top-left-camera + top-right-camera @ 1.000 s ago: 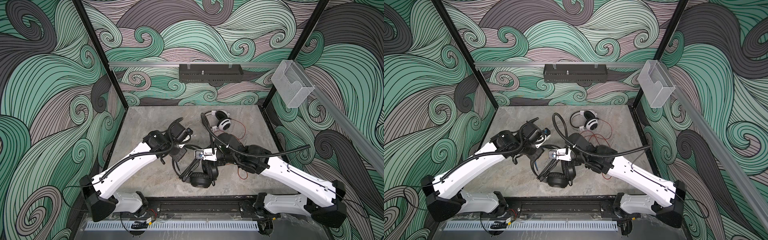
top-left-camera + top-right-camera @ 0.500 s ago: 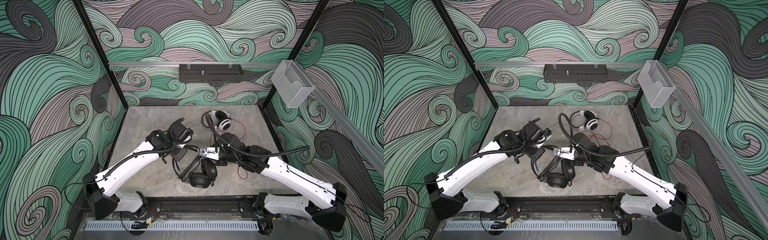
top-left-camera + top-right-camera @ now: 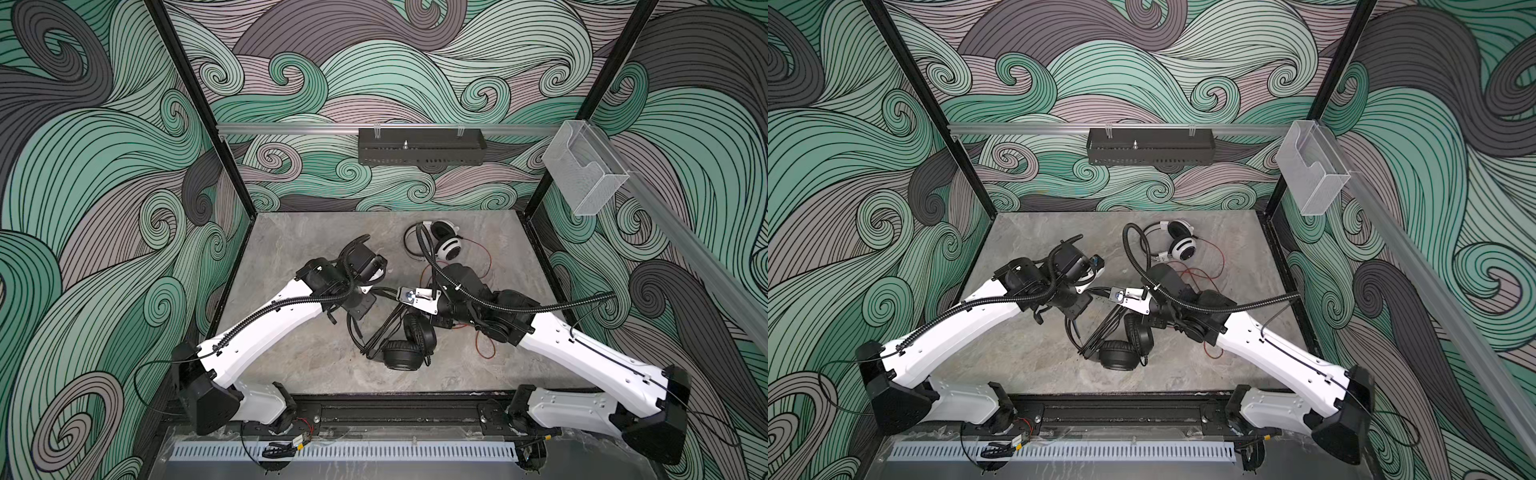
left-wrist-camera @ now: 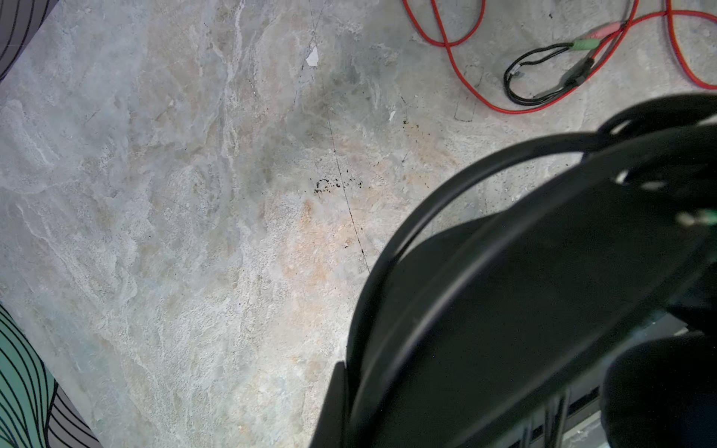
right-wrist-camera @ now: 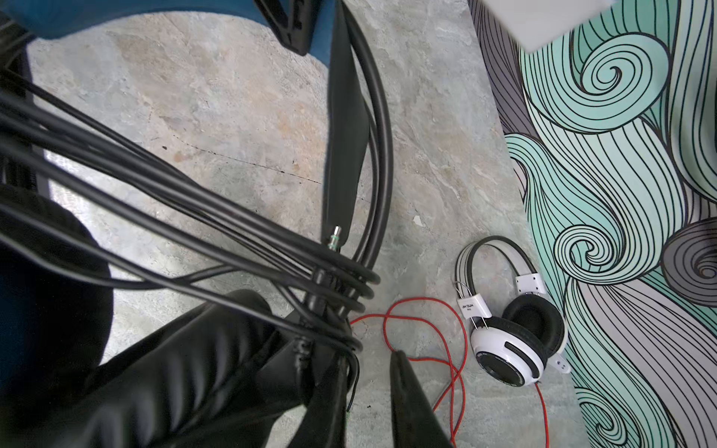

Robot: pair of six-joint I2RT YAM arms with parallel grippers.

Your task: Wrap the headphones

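Where smooth black cable (image 5: 341,287) loops tightly, black headphones (image 5: 163,368) show wrinkled padding

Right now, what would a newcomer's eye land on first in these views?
Probably the fan of taut black cable strands running from the black headphones, front-centre on the table, up to the right claw. Next, the white-and-black headphones at the back right, their red cable sprawled loose.

At the centre of both top views my right arm (image 3: 561,345) covers part of the black headset (image 3: 401,353). In the left wrist view its cable (image 4: 471,172) is blurred, and the red cable (image 4: 449,54) runs off-frame.
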